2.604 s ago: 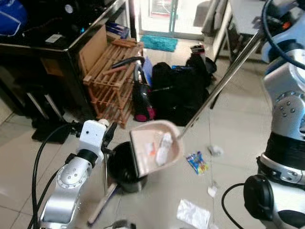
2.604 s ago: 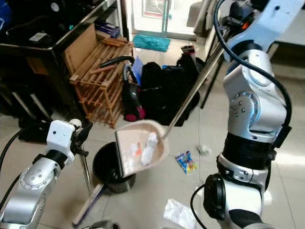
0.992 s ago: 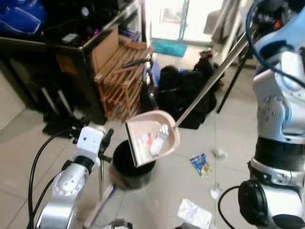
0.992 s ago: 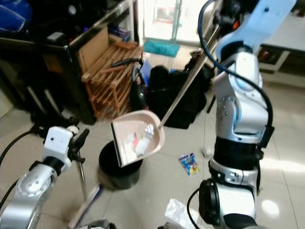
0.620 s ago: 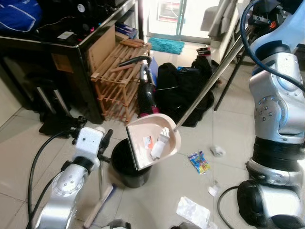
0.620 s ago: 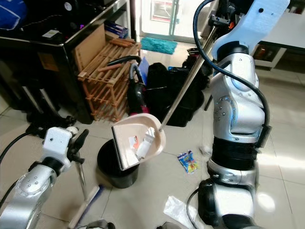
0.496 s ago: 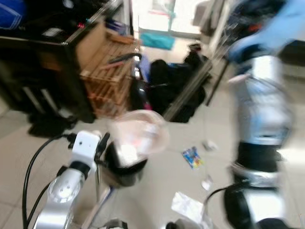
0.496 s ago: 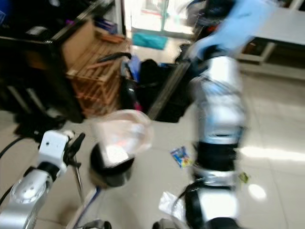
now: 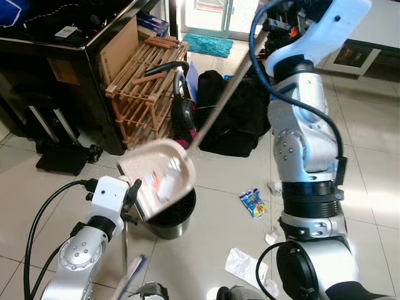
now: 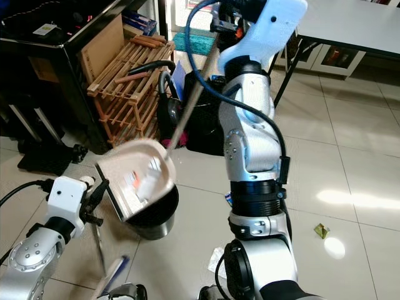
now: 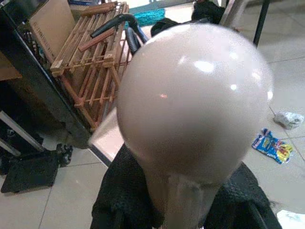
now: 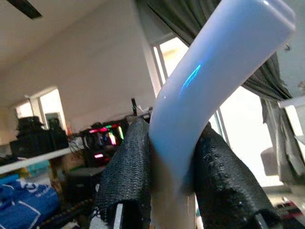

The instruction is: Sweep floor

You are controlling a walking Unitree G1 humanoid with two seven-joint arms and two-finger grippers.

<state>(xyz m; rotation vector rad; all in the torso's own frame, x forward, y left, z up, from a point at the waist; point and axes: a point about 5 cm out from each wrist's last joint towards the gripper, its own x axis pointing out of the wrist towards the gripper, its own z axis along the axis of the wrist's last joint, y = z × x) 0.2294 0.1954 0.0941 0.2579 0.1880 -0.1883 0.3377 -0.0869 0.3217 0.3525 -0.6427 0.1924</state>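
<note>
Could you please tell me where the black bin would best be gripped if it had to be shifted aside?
Take the black bin by its rim on the side facing the snack wrapper, coming from above with one finger inside. It stands upright and open, its round wall looks too wide to span, and the dustpan hangs over the other side.

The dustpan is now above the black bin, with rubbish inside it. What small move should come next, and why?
Probably shift the dustpan right, to bring its front lip over the opening. It sits too far left over the black bin, and the rubbish lies inside it. The right tool grips its handle.
</note>
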